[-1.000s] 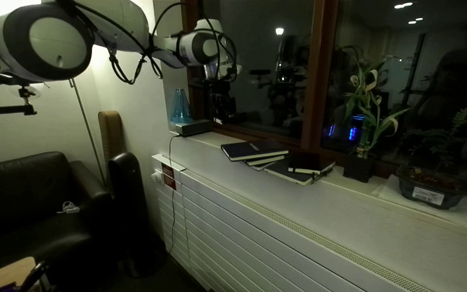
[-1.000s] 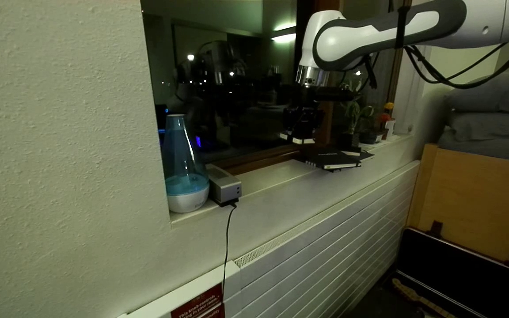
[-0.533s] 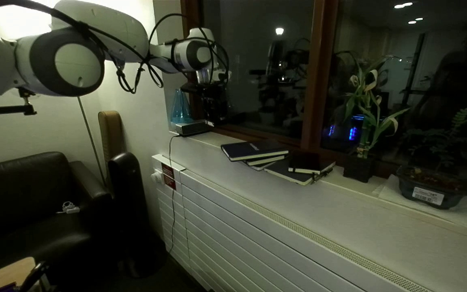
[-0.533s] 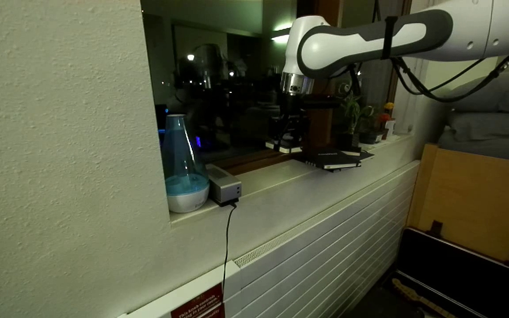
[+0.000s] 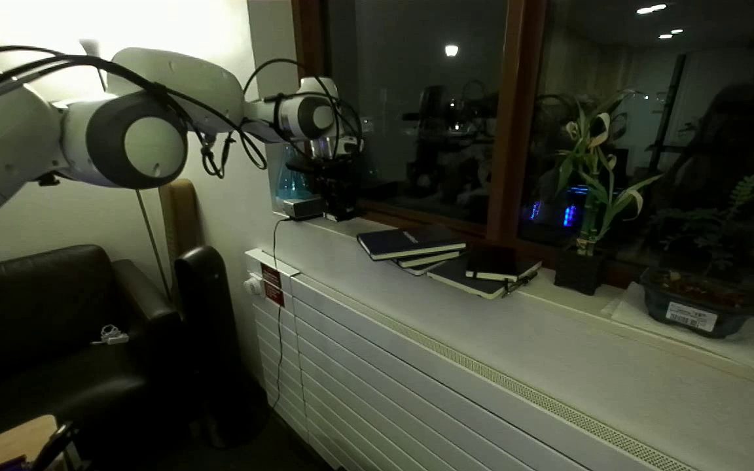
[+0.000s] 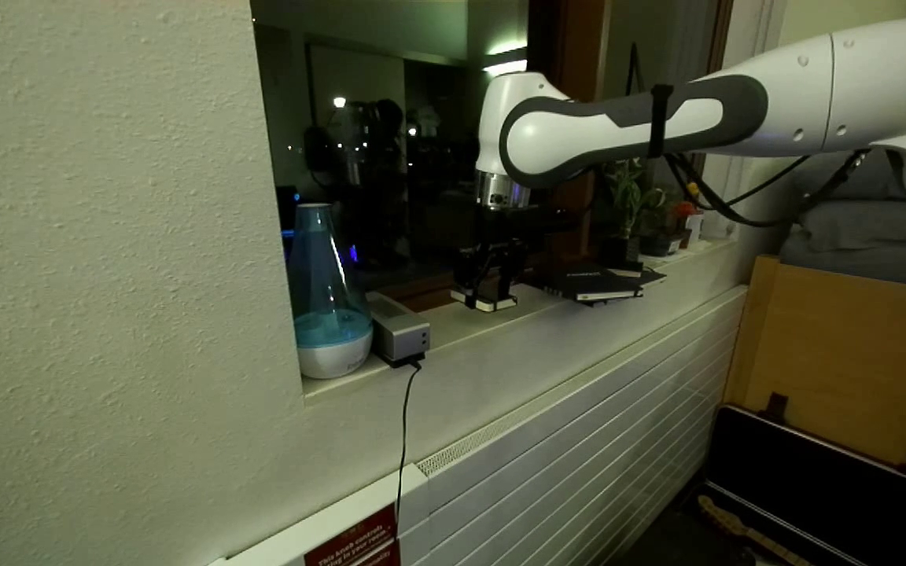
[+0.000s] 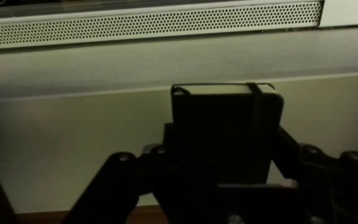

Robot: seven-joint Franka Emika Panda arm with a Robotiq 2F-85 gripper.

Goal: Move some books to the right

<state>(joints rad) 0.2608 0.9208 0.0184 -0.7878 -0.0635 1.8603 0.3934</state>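
In an exterior view, a blue-topped humidifier (image 6: 332,330) is placed at left. At centre, and close up in the wrist view, a black elastic-banded notebook (image 7: 214,115) is clamped by its sides in the narrowed end effector (image 6: 488,292), probably to be set down flat; whether the tabletop (image 6: 457,321) is touched cannot be told. Just right, dark notebooks (image 6: 591,284) are piled flat, likely for the same transfer.
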